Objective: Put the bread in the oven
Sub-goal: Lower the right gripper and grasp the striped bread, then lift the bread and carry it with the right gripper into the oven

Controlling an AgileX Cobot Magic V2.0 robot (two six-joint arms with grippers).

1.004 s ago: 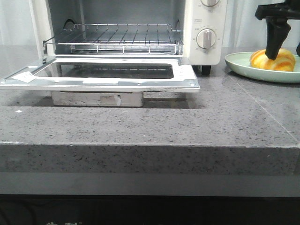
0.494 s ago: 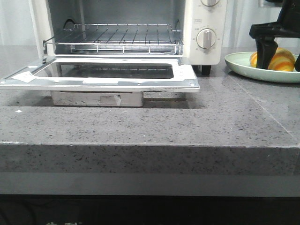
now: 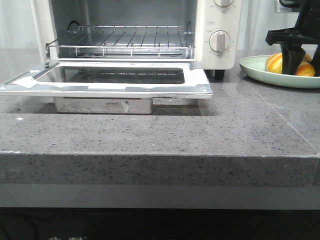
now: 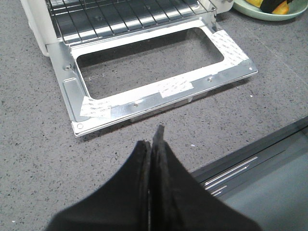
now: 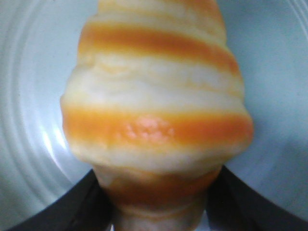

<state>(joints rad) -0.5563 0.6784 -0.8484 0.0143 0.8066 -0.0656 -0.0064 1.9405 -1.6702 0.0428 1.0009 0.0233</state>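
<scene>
Bread, your glossy orange-and-yellow striped roll (image 5: 156, 120), sat between your right gripper's (image 3: 292, 60) black fingers, grip unconfirmed; left gripper (image 4: 150, 159) clenched empty. Closing off-centre could squirt it off the pale green plate (image 3: 260, 70).

Striped bread (image 3: 276, 63) beside open oven (image 3: 130, 45)

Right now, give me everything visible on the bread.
The bread is a croissant-shaped roll, glossy, banded in golden-orange and pale yellow stripes, tapering toward both ends. It lies on the pale green plate, right of the oven on the grey counter. The right gripper is down over it, dark fingers flanking one end on both sides; whether they press it yet is unclear. In the front view a finger hides its middle.
</scene>
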